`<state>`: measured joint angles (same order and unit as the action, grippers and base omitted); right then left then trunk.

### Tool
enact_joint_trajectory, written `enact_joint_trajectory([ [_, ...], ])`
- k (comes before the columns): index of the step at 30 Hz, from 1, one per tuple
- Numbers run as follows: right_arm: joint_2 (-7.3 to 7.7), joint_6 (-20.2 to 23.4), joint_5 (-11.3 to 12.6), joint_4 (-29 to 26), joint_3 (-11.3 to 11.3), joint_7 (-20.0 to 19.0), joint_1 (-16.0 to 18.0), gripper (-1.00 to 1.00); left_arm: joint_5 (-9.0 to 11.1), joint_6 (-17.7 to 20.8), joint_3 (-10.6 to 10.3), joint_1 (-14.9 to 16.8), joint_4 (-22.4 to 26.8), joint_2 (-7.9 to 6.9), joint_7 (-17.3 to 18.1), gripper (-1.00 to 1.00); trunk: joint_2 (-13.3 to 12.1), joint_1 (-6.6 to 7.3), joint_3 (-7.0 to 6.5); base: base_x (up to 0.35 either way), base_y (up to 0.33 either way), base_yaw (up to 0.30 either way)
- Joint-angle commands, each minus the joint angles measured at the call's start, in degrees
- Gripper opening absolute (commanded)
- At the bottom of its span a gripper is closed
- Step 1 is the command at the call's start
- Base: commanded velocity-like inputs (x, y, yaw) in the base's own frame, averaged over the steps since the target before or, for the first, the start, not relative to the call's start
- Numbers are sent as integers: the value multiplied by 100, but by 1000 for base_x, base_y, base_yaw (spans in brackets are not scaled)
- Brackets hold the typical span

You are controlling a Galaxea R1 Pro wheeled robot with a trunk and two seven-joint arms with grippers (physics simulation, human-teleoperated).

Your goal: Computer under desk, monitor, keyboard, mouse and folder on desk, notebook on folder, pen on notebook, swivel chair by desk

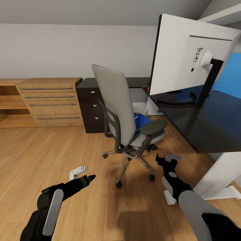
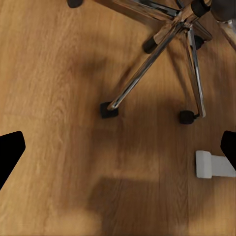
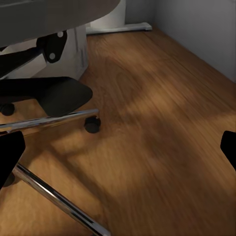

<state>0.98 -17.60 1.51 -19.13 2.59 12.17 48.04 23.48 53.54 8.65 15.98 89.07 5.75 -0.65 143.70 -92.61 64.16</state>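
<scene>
The grey swivel chair (image 1: pixel 117 107) stands on the floor in front of the black desk (image 1: pixel 204 127), its back towards me. On its seat lies the blue folder (image 1: pixel 143 119), partly hidden by the armrest. The monitor (image 1: pixel 187 53) stands on the desk, showing its white rear. A pale box, the computer (image 1: pixel 138 96), sits behind the chair under the desk. My left gripper (image 1: pixel 84 174) hangs open over the floor, left of the chair's base (image 2: pixel 162 44). Close to the chair's castors, my right gripper (image 1: pixel 166 158) is open and empty. Keyboard, mouse, notebook and pen are out of view.
Black drawers with round knobs (image 1: pixel 91 107) stand behind the chair. A light wooden drawer unit (image 1: pixel 50 102) lines the back wall at the left. The desk's white leg (image 1: pixel 221 177) is at my right. Wooden floor (image 1: pixel 50 150) stretches open to the left.
</scene>
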Motion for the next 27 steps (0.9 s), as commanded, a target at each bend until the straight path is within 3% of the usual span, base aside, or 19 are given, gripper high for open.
enact_joint_trajectory([
  [1,-1,-25,16,4,10,-4,4,100,26,30,13,2,6,5,-5,100,2,1,5,0,0,0],
  [16,-3,-57,16,-4,6,-7,4,100,25,24,30,-7,13,-1,-5,100,2,1,5,162,0,0],
  [27,-17,-289,14,4,-2,-25,4,100,25,25,254,-7,13,3,3,100,2,1,5,15,0,0],
])
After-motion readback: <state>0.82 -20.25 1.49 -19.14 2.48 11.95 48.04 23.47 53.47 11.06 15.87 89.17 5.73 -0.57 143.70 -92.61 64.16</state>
